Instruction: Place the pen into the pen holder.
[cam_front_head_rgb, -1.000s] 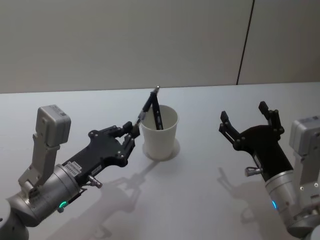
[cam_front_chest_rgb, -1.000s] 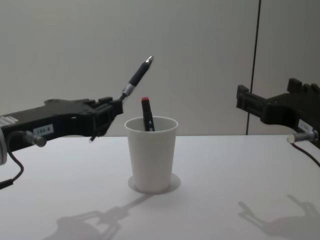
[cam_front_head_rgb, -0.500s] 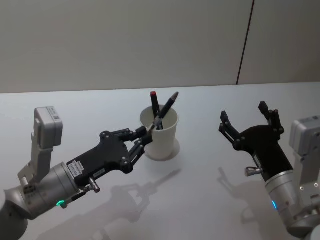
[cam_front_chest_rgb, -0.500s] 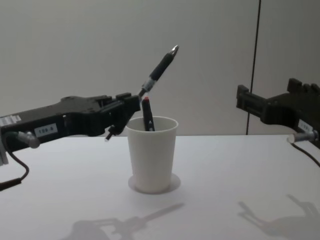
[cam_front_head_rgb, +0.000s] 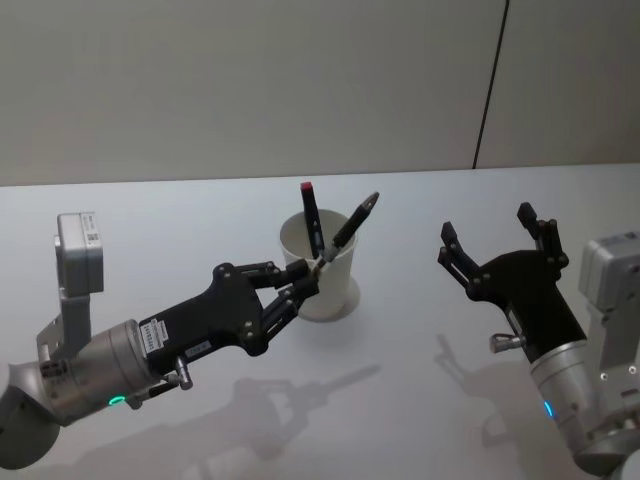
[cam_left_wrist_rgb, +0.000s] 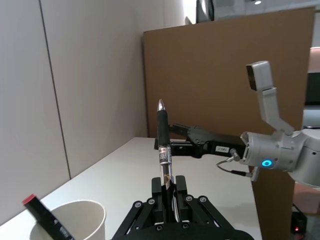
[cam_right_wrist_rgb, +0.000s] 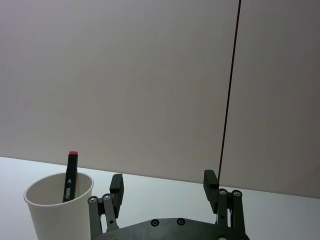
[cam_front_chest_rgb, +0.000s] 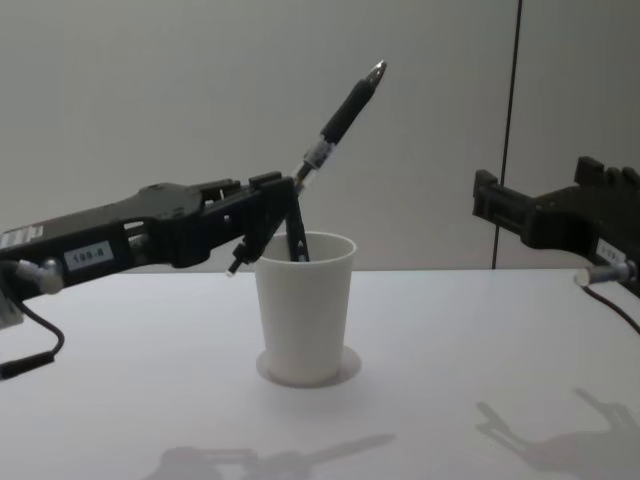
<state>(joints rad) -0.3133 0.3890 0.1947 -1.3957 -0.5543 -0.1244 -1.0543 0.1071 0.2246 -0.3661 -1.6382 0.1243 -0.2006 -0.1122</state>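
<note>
The pen holder (cam_front_head_rgb: 322, 283) is a white paper cup standing mid-table, also in the chest view (cam_front_chest_rgb: 305, 315). A black marker with a red cap (cam_front_head_rgb: 311, 212) leans inside it. My left gripper (cam_front_head_rgb: 306, 277) is shut on the lower end of the pen (cam_front_head_rgb: 352, 224), a black pen with a silver tip. In the chest view the gripper (cam_front_chest_rgb: 290, 198) sits just above the cup's left rim, and the pen (cam_front_chest_rgb: 345, 108) slants up to the right over the opening. The left wrist view shows the pen (cam_left_wrist_rgb: 164, 147) between the fingers. My right gripper (cam_front_head_rgb: 495, 243) hovers open to the cup's right.
The white table (cam_front_head_rgb: 420, 330) is bare around the cup. A grey wall with a dark vertical seam (cam_front_head_rgb: 490, 90) stands behind it. In the right wrist view the cup (cam_right_wrist_rgb: 55, 212) is seen past the open right gripper (cam_right_wrist_rgb: 162, 184).
My left gripper has carried the pen rightward, from beside the cup to over its left rim. The pen's tip now points higher and farther right. The right arm has not moved.
</note>
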